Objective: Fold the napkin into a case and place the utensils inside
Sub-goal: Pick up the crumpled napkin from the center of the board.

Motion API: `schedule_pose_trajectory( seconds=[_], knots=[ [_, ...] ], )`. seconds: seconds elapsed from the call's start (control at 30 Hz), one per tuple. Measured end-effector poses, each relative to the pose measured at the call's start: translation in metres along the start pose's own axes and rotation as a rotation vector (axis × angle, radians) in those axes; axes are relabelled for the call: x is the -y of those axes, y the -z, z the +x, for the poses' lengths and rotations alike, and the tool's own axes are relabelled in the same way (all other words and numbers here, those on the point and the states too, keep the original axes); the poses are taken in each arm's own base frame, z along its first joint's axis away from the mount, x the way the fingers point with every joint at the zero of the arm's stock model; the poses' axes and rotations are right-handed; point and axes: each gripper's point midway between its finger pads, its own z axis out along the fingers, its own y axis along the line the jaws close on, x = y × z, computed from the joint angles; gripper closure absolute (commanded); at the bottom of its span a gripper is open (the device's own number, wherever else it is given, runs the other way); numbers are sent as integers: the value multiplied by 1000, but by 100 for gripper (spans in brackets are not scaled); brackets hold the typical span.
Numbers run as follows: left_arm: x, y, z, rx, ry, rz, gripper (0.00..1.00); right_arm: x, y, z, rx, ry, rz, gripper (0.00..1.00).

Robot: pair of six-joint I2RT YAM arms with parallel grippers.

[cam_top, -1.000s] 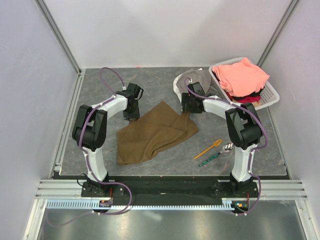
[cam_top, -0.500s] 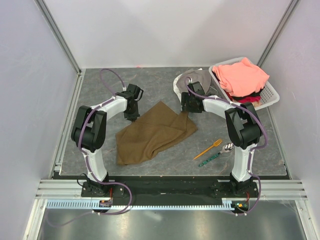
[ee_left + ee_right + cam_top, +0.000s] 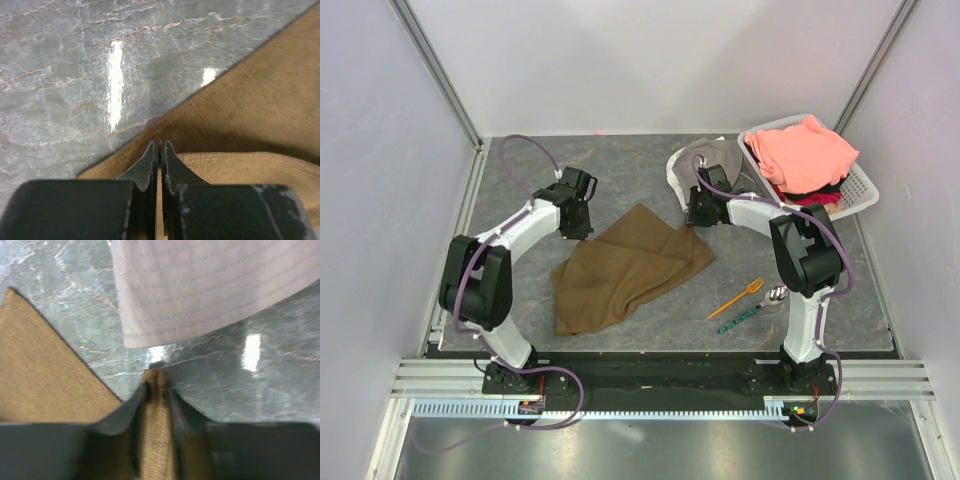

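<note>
napkin [image 3: 625, 270] rumpled mid-table | left hand [image 3: 159, 145] clenched on its left edge | right hand [image 3: 156, 376] pinching its far corner, blurred | utensils [image 3: 738, 298] near table's right edge | hat [image 3: 200, 285] cut off

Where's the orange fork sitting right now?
In the top view, the orange fork lies right of the napkin, beside the green-patterned utensil, near the base of the right arm.

Grey table [image 3: 620, 170]: napkin [image 3: 625, 268], utensils [image 3: 738, 298], hat [image 3: 695, 160], basket [image 3: 867, 186]
</note>
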Motion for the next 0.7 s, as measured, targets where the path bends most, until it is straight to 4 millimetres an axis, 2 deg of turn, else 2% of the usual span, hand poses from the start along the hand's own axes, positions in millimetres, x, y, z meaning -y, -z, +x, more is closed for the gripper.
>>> schedule_pose_trajectory(
  seconds=[0.1, 0.23, 0.3, 0.37, 0.47, 0.53, 0.63, 0.7],
  knots=[
    [3, 15, -4, 31, 12, 36, 98, -4, 0, 2, -11, -13, -22, 100],
    [1, 40, -10, 91, 29, 67, 98, -7, 5, 4, -13, -16, -34, 100],
    [1, 60, -17, 144, 49, 93, 98, -9, 15, 2, -12, -13, -38, 100],
    [1, 85, -26, 208, 72, 125, 98, -16, 33, -5, 6, -10, -51, 100],
    [-4, 136, -40, 338, 121, 177, 98, -34, 78, -28, 79, -1, -105, 100],
    [-13, 181, -49, 447, 171, 205, 98, -48, 117, -45, 146, 6, -157, 100],
    [-31, 261, -61, 634, 238, 259, 98, -71, 191, -71, 272, 13, -259, 100],
    [-44, 324, -67, 775, 277, 316, 98, -85, 248, -88, 373, 14, -342, 100]
  ],
)
